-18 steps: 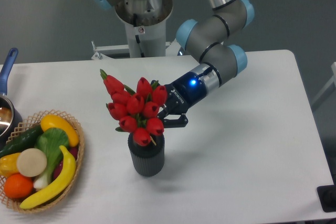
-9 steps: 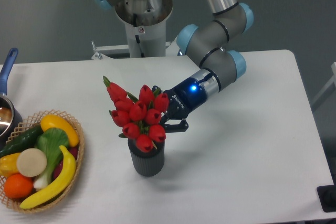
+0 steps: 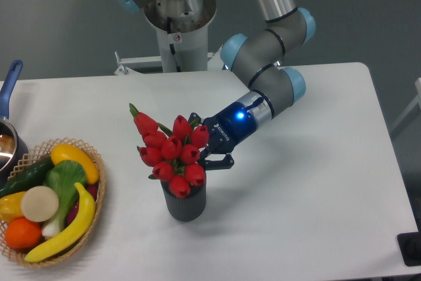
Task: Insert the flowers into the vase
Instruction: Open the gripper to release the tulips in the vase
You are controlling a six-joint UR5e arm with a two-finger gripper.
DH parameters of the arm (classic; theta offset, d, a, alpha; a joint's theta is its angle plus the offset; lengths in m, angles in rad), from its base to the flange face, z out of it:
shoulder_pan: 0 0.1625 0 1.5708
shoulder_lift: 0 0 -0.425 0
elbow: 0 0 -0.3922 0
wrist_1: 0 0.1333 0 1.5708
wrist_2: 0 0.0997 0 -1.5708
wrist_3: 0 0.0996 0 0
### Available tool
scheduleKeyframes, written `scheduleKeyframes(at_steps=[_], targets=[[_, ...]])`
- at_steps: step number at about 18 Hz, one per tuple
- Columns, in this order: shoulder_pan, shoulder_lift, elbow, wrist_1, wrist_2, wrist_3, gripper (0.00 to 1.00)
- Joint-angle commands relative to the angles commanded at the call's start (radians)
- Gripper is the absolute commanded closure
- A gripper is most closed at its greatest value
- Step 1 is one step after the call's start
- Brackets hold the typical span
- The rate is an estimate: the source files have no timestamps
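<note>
Claw (image 3: pixel 205 151) gripping one flowers (image 3: pixel 172 154) bunch, one vase (image 3: pixel 185 201)

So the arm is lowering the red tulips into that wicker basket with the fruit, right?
Not the basket. The camera view shows the red tulips going into the dark ribbed vase near the middle of the table, held beside the gripper. The wicker basket with the fruit sits apart at the left edge.

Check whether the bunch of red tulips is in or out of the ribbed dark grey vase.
In: the red tulip bunch rises from the mouth of the ribbed dark grey vase, stems hidden inside, leaning left.
</note>
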Motion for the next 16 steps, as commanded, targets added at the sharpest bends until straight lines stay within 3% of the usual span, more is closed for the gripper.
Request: scheduleKeyframes(at_steps=[4,8,10,16], targets=[[-0.002,-0.018,0.000,0.000,0.000,0.027,0.73],[-0.002,-0.032,-0.003,0.000,0.000,0.074,0.64],[-0.002,-0.031,-0.005,0.000,0.000,0.077,0.51],[0.003,-0.023,-0.008,0.000,0.011,0.081,0.37]])
